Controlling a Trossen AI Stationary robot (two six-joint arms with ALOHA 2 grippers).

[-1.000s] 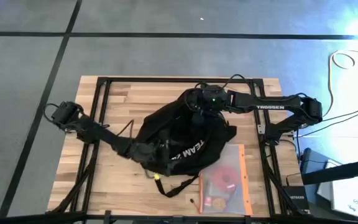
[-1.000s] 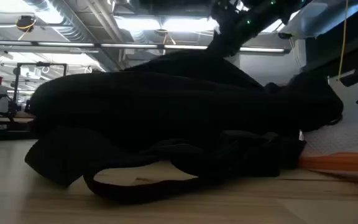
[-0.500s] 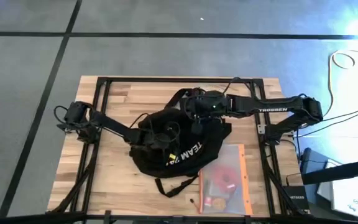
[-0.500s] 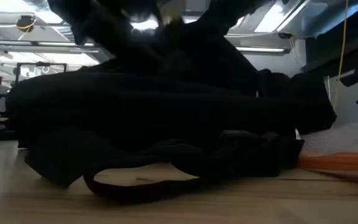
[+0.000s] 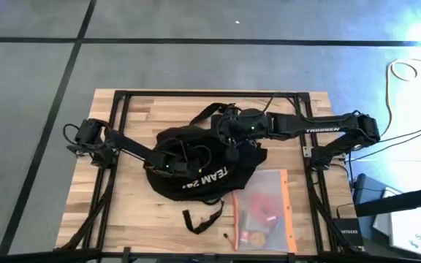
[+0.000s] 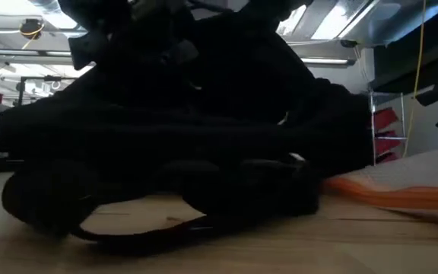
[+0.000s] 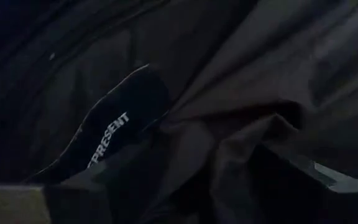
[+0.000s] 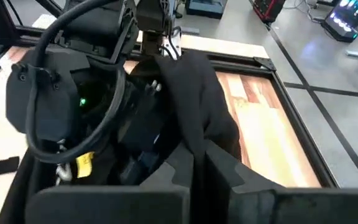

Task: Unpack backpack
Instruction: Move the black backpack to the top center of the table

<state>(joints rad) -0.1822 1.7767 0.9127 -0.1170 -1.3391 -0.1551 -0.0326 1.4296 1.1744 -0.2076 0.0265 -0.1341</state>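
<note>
Backpack (image 5: 196, 157) lies at the centre of the high view on the table (image 5: 137, 109), a clear pouch (image 5: 263, 212) at its lower right. Left gripper (image 5: 168, 162) is buried in the fabric; I cannot tell its fingers. In the right wrist view, the right gripper (image 8: 199, 163) pinches a fabric fold (image 8: 194, 106) at the lower centre.

Off-task items on the table: one pouch, plus frame and cable.

I see a clear zip pouch (image 5: 263, 212) with orange edging lying flat on the wooden table (image 5: 141, 113), near-right corner, with red and small tan items inside; can't identify them. Its orange edge (image 6: 371, 192) shows in the low view. A black metal frame (image 5: 196, 94) rims the tabletop. A white cable (image 5: 408, 73) loops on the grey floor, right.
</note>
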